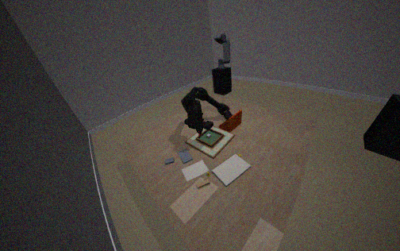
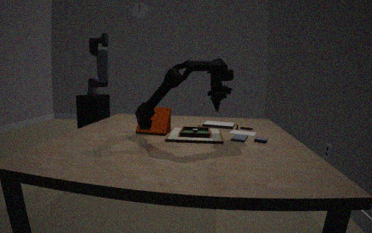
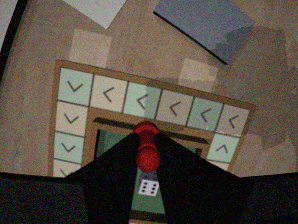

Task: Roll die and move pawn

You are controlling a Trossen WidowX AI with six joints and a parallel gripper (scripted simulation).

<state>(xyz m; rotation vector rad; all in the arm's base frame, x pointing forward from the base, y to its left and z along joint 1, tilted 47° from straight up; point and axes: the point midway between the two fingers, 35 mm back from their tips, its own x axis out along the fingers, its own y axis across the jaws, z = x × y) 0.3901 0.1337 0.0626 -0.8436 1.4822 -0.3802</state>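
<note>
Red pawn (image 3: 148, 148) clamped in the end effector (image 3: 148, 163), raised above the board (image 3: 80, 90); die (image 3: 149, 187) rests in the tray (image 3: 107, 144); placing, release and retreat remain.

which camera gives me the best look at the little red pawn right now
The wrist view. The small red rounded pawn fills the centre there, pinched between the black gripper's fingers, raised above the arrowed board. In the top and exterior views the pawn is too small and dim to make out.
</note>
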